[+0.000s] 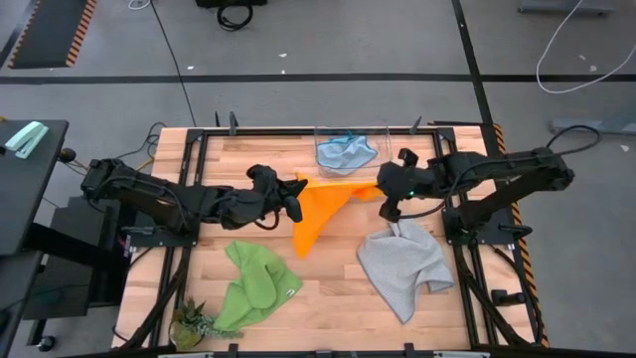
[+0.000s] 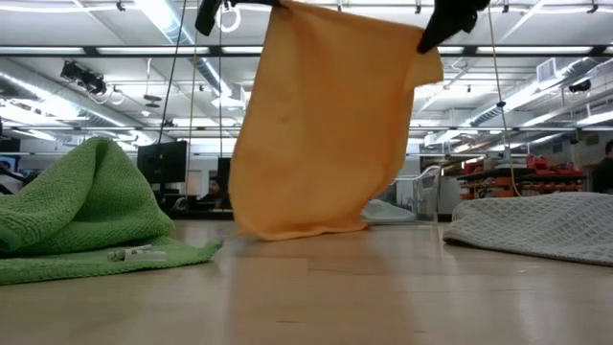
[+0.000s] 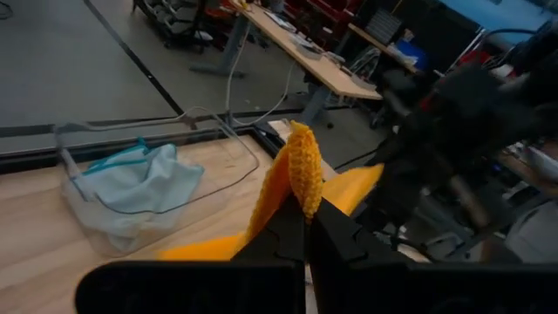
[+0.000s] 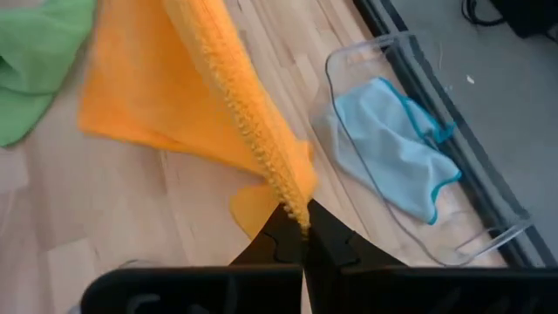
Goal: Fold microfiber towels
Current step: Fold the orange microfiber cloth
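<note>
A yellow-orange towel (image 1: 320, 209) hangs spread between my two grippers over the table's middle. My left gripper (image 1: 294, 199) is shut on one upper corner and my right gripper (image 1: 388, 202) on the other. In the low view the towel (image 2: 326, 125) hangs like a curtain, its lower edge (image 2: 287, 232) down at the table top. The green towel (image 1: 254, 286) lies crumpled at the near left. At the near right, the grey towel (image 1: 402, 264) lies loosely rumpled. The light blue towel (image 1: 345, 151) sits bunched in a clear bin at the far edge. My left gripper pinches an upper corner of the orange towel (image 3: 303, 179) between its two fingers, coming roughly level from the table's left. A bunched tip stands up past the fingertips (image 3: 327, 228); the cloth hangs below. My right gripper pinches the other upper corner, at the hemmed edge (image 4: 292, 199), slanting down from the table's right. The top edge runs fairly taut between the two holds.
The clear bin (image 1: 373, 134) stands at the far edge, just behind the held towel. A small green and yellow object (image 1: 194, 320) lies at the near left corner. Black frame rails (image 1: 189, 179) run along the table's sides. Bare wood (image 1: 328, 288) shows between the green and grey towels.
</note>
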Robot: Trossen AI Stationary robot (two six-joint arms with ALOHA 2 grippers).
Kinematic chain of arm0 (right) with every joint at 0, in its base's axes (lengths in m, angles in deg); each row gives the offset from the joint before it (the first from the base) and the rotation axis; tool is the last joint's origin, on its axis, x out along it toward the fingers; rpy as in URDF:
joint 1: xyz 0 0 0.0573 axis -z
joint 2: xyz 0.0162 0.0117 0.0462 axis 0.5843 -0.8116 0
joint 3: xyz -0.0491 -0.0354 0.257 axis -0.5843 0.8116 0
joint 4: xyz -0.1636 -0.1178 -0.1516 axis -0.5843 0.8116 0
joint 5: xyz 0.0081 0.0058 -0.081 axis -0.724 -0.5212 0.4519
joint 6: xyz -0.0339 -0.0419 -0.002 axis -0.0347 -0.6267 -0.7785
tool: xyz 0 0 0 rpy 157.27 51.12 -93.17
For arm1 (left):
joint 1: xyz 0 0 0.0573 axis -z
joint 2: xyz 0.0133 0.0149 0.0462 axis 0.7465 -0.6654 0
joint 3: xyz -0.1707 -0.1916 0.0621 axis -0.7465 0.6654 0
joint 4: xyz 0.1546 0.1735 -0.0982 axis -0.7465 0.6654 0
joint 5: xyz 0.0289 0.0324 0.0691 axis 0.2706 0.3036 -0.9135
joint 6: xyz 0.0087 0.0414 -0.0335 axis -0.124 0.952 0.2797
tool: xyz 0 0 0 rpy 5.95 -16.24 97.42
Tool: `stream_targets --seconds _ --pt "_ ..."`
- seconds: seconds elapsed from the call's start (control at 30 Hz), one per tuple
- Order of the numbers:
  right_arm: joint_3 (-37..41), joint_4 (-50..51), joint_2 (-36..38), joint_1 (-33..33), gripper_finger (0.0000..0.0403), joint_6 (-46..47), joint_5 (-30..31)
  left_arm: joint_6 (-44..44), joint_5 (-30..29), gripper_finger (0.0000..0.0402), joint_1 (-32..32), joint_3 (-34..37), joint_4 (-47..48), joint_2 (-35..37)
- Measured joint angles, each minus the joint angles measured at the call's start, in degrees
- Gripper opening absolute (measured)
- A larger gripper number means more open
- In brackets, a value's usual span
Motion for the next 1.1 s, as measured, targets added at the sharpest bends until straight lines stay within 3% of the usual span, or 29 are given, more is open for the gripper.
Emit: stream_targets --seconds 0.27,0.47,0.7,0.87,1.1 --pt "-12.13 9.27 -7.41 0.04 0.0 -5.37 -2.97 1.54 -0.31 0.0007 0.0 0.0 2.41 0.01" --pt "-13.14 9.73 -11.92 0.05 0.0 -9.61 -5.7 5.03 2.36 0.0008 -0.02 -0.02 4.88 0.02" --pt "-13.16 9.42 -12.06 0.42 0.0 -11.06 -5.77 6.3 2.78 0.0061 -0.1 -0.02 10.82 0.02" --pt "-13.18 8.37 -11.07 1.34 0.0 -11.06 -5.77 14.95 3.84 0.0078 -0.39 -0.02 11.29 0.02" --pt "-13.18 8.17 -11.02 1.88 0.0 -11.3 -6.55 30.16 10.49 0.0098 -3.02 -0.07 19.42 0.02"
